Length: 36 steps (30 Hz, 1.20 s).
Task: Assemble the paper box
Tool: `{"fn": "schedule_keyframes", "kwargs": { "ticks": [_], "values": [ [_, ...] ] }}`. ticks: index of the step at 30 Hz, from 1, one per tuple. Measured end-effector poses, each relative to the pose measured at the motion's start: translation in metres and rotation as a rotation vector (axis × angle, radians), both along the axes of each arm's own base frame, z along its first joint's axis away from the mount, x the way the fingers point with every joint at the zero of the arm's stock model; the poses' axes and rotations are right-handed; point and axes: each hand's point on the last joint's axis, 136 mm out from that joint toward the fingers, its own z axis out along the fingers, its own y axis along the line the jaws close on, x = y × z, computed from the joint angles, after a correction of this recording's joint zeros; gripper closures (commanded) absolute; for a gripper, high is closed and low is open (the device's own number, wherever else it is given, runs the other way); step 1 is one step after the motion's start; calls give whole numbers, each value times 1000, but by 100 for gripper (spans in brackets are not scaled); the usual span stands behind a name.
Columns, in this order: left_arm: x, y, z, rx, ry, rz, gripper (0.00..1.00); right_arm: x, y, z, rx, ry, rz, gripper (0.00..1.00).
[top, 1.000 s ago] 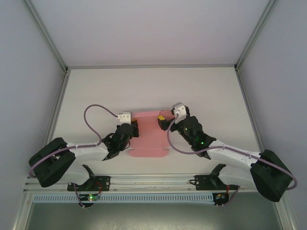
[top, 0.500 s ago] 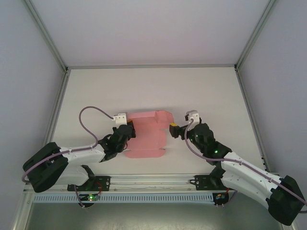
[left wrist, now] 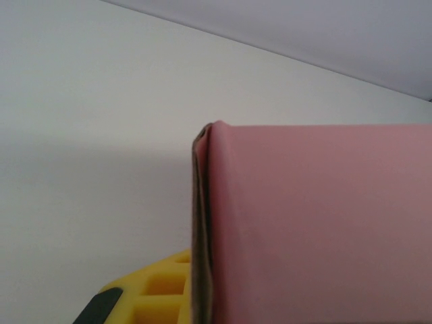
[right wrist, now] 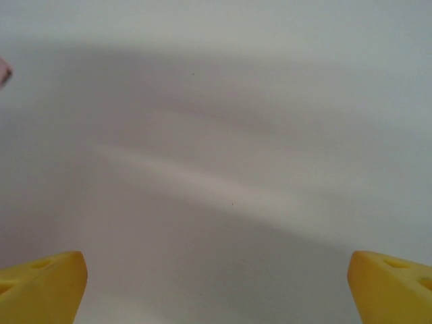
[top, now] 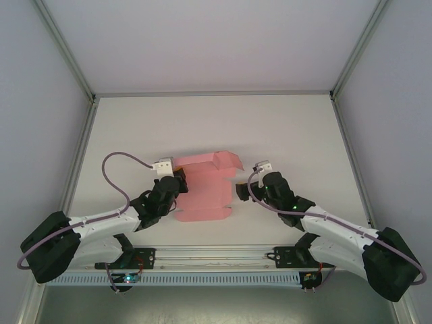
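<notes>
Currently: paper box point(top: 204, 194) is a flat pink sheet held above the table point(top: 290, 135), far flap raised. Left gripper point(top: 178, 182) clamps its left edge; the left wrist view shows that edge folded over. Right gripper point(top: 241, 192) sits just beside it, jaws apart.

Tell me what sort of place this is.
Probably a robot test cell: white table enclosed by aluminium frame posts and blank pale walls, two arms bolted at its near edge, one pink paper box.

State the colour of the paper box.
Plain pink, no pattern. The paper box shows best in the top external view.
</notes>
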Motion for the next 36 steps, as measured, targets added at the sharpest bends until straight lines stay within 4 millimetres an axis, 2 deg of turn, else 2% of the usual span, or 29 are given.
{"fn": "schedule_keyframes", "kwargs": {
  "ticks": [5,13,21,31,36],
  "values": [
    [-1,0,-2,4,6,-4,100,8,2,3,-16,-23,1,2],
    [-1,-1,-4,7,15,-11,100,20,17,26,3,-89,50,2],
    [-2,-4,-11,16,32,-23,100,22,19,32,-21,-117,69,2],
    [-3,-6,-22,36,62,-37,100,28,25,52,-23,-172,97,2],
    [-3,-7,-22,34,64,-43,100,27,38,45,-8,-146,147,2]
  ]
}}
